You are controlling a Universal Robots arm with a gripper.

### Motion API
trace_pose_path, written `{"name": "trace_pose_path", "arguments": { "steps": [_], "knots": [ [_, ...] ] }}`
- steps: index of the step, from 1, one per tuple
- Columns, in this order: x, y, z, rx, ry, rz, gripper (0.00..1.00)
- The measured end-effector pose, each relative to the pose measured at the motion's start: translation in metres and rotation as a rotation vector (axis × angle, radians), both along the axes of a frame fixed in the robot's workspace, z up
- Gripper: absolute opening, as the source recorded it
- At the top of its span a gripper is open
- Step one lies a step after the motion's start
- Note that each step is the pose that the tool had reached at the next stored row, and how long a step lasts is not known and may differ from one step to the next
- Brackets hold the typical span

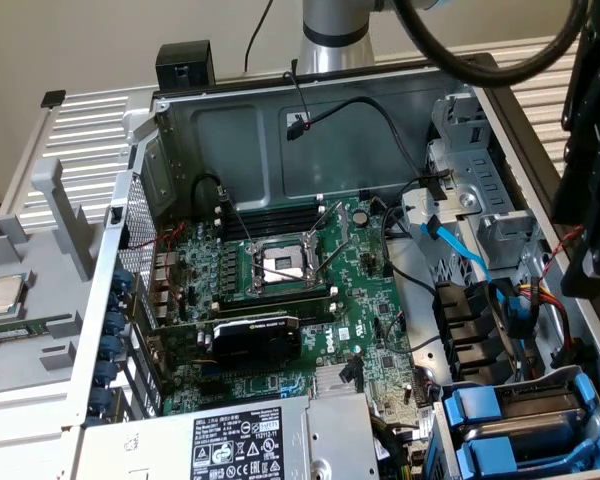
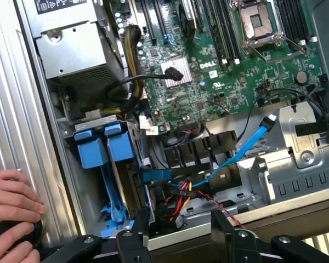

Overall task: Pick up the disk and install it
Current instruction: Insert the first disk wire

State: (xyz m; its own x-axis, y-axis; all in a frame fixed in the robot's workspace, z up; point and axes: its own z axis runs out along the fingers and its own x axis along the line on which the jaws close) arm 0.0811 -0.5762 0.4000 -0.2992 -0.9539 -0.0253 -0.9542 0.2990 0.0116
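The disk (image 1: 540, 405), dark grey in its blue carrier frame, sits in the drive bay at the case's near corner on the exterior view's right. A second blue carrier (image 1: 485, 458) sits just in front of it. In the wrist view both blue carrier handles (image 2: 105, 147) stand side by side, and the disk bodies behind them are mostly hidden. My gripper (image 2: 179, 233) hangs above the case's edge beside that bay, open, its black fingers (image 2: 137, 230) apart with nothing between them. It appears as a black mass (image 1: 590, 240) at the exterior view's right edge.
The open computer case (image 1: 280, 110) holds the green motherboard (image 1: 360, 290), an empty CPU socket (image 1: 280, 265) and a grey power supply (image 1: 240, 440). Blue SATA cables (image 2: 247, 145) and red-yellow wires (image 2: 178, 200) lie near the bay. A person's hands are over the table beside the case.
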Motion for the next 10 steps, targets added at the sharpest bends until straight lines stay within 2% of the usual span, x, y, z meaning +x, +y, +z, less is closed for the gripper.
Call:
{"name": "trace_pose_path", "arguments": {
  "steps": [5,10],
  "knots": [
    [0.000,0.0000,-0.0085,-0.0004,-0.0006,-0.080,0.57],
    [-0.003,0.0007,-0.0155,-0.0071,-0.0009,-0.091,0.57]
  ]
}}
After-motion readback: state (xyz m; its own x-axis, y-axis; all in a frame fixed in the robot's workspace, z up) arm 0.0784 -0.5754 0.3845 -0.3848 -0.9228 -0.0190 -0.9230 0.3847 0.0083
